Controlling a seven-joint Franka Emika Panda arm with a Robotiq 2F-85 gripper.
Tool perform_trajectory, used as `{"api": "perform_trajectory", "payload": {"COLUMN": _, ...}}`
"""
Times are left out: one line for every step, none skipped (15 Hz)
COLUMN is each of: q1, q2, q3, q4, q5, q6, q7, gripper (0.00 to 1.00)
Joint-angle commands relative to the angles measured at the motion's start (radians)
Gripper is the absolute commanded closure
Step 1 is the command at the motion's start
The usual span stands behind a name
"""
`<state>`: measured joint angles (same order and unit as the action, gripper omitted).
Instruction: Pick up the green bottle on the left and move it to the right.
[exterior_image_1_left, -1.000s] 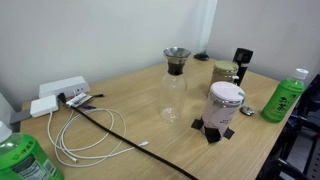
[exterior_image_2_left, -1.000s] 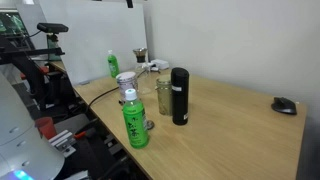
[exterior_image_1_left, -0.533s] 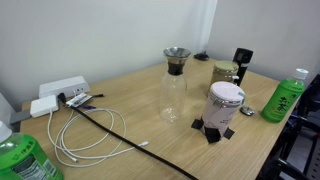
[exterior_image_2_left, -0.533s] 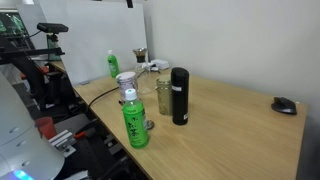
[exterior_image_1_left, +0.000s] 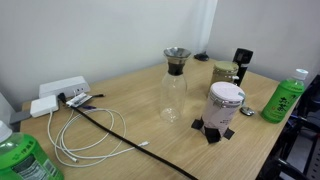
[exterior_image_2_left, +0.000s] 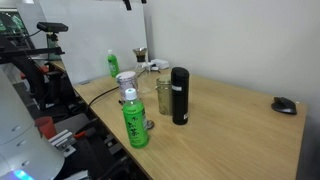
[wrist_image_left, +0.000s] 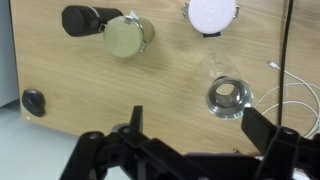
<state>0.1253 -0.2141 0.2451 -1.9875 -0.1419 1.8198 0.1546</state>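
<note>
The green bottle (exterior_image_1_left: 24, 160) stands nearest, at seven o'clock on the tabletop (exterior_image_1_left: 130, 100), beside the white cable (exterior_image_1_left: 75, 142). It is probably light, thin-walled and slick, so grip its labelled middle gently. Farther off, the claw (wrist_image_left: 197, 130) hangs spread and empty, with the carafe (wrist_image_left: 230, 95) at its one o'clock.

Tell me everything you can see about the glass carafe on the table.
The glass carafe is clear, with a rounded body, a dark band at its narrow neck and a flared, metallic-looking top. It stands upright on the wooden table, and nothing else seems to touch it; the white-lidded container stands apart beside it.
</note>
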Motion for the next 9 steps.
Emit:
{"api": "perform_trajectory", "payload": {"q1": 0.053, "q2": 0.122, "q3": 0.033, "q4": 0.089, "q5": -0.06, "q6": 0.084, "q7": -0.032, "gripper": 0.0}}
{"api": "perform_trajectory", "payload": {"q1": 0.075, "q2": 0.159, "q3": 0.043, "q4": 0.113, "q5": -0.064, "q6": 0.135, "q7": -0.042, "gripper": 0.0}}
{"api": "perform_trajectory", "payload": {"q1": 0.094, "q2": 0.197, "q3": 0.052, "q4": 0.138, "q5": -0.066, "q6": 0.179, "q7": -0.048, "gripper": 0.0}}
{"api": "perform_trajectory", "payload": {"q1": 0.113, "q2": 0.233, "q3": 0.06, "q4": 0.167, "q5": -0.065, "q6": 0.212, "q7": -0.053, "gripper": 0.0}}
{"api": "perform_trajectory", "payload": {"q1": 0.13, "q2": 0.264, "q3": 0.064, "q4": 0.19, "q5": -0.057, "q6": 0.24, "q7": -0.064, "gripper": 0.0}}
{"api": "perform_trajectory", "payload": {"q1": 0.147, "q2": 0.295, "q3": 0.07, "q4": 0.215, "q5": -0.047, "q6": 0.258, "q7": -0.073, "gripper": 0.0}}
{"api": "perform_trajectory", "payload": {"q1": 0.163, "q2": 0.321, "q3": 0.073, "q4": 0.237, "q5": -0.041, "q6": 0.268, "q7": -0.08, "gripper": 0.0}}
{"api": "perform_trajectory", "payload": {"q1": 0.177, "q2": 0.343, "q3": 0.075, "q4": 0.252, "q5": -0.035, "q6": 0.273, "q7": -0.093, "gripper": 0.0}}
{"api": "perform_trajectory", "payload": {"q1": 0.18, "q2": 0.309, "q3": 0.064, "q4": 0.216, "q5": -0.047, "q6": 0.27, "q7": -0.046, "gripper": 0.0}}
